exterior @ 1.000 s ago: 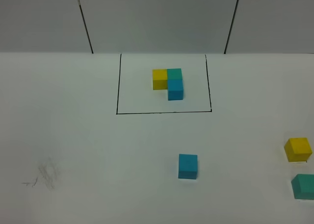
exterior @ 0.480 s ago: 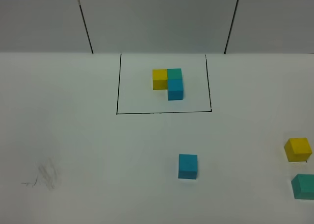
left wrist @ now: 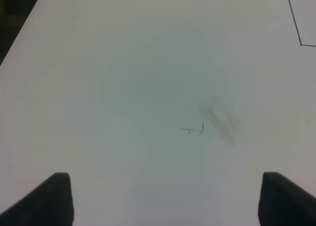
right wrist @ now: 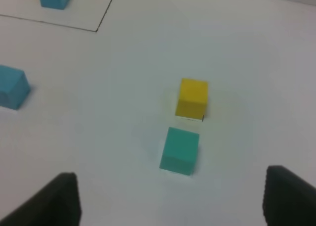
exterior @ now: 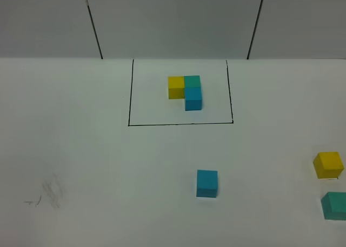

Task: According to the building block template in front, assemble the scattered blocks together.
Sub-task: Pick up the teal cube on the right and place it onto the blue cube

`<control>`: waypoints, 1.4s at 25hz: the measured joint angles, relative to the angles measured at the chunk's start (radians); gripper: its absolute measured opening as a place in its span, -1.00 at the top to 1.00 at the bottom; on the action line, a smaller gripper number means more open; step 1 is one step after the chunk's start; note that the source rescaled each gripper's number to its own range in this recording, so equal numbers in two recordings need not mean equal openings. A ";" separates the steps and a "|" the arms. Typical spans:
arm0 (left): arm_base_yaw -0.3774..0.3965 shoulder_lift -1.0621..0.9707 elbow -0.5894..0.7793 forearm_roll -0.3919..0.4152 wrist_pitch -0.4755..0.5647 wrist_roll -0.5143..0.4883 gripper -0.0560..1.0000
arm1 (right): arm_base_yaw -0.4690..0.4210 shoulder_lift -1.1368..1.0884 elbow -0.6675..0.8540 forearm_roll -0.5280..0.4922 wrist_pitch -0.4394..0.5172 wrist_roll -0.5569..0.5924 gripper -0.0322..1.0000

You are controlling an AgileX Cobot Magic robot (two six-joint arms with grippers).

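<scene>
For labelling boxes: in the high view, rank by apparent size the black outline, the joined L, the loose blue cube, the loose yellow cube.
1. black outline
2. joined L
3. loose blue cube and loose yellow cube: alike, not ranked.

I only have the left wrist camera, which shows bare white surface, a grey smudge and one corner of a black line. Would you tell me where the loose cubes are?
Observer: The loose cyan-blue matte cube sits alone, in front of the black rectangle outline.
Operator: Thank you. And the other two?
Observer: The loose yellow matte cube and the loose teal-green matte cube lie slightly apart at the far right of the overhead view, with the yellow one farther back.
Operator: Is the right gripper holding anything?
Observer: No. The right gripper is open and empty, and those two cubes lie ahead of it, untouched.
</scene>
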 joint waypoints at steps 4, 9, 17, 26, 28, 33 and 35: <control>0.000 0.000 0.000 0.000 0.000 0.000 -0.63 | 0.000 0.002 0.000 -0.048 -0.002 0.095 -0.18; 0.000 0.000 0.000 0.000 0.000 0.000 -0.63 | 0.000 0.134 -0.015 -0.078 -0.004 0.172 -0.18; 0.000 0.000 0.000 0.000 0.000 0.000 -0.63 | 0.000 0.596 -0.140 -0.095 -0.051 0.180 -0.18; 0.000 0.000 0.000 0.000 0.000 0.000 -0.63 | 0.000 1.020 -0.176 -0.135 -0.228 0.232 -0.27; 0.000 0.000 0.000 0.000 0.000 0.000 -0.63 | 0.000 1.090 -0.178 -0.145 -0.281 0.243 -0.37; 0.000 0.000 0.000 0.000 0.000 0.000 -0.63 | 0.000 1.253 -0.179 -0.147 -0.420 0.243 -0.58; 0.000 0.000 0.000 0.000 0.000 0.000 -0.63 | 0.000 1.307 -0.179 -0.147 -0.449 0.237 -0.59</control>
